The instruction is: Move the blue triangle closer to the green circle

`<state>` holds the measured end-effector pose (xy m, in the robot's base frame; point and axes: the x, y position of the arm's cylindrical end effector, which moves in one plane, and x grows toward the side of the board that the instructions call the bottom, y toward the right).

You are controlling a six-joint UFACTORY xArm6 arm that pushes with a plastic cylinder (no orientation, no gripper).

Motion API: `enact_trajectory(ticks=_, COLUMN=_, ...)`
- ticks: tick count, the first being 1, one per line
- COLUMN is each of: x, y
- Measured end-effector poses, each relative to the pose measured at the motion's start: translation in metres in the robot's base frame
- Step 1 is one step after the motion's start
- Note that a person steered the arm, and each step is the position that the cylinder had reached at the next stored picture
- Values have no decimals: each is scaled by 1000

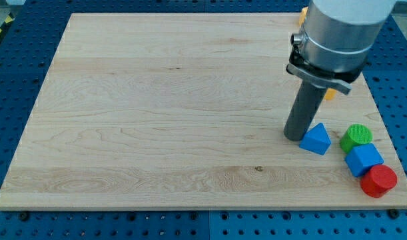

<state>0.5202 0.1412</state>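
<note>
The blue triangle (316, 139) lies on the wooden board (156, 113) near the view's lower right. The green circle (356, 137) stands just to its right, a small gap apart. My tip (296, 137) rests on the board right beside the triangle's left edge, touching or nearly touching it. The rod rises up to the grey arm body at the view's top right.
A blue cube (363, 159) sits just below the green circle, and a red cylinder (378, 181) lies below that, near the board's lower right corner. An orange-yellow block (330, 93) is partly hidden behind the arm. Another yellow block (302, 14) peeks out at the top edge.
</note>
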Motion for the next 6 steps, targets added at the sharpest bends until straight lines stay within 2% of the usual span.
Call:
enact_trajectory(ticks=1, x=13, y=1)
enact_trajectory(ticks=2, x=-10, y=-9)
enact_trajectory(ticks=3, x=-12, y=-7)
enact_trajectory(ticks=6, x=-14, y=41)
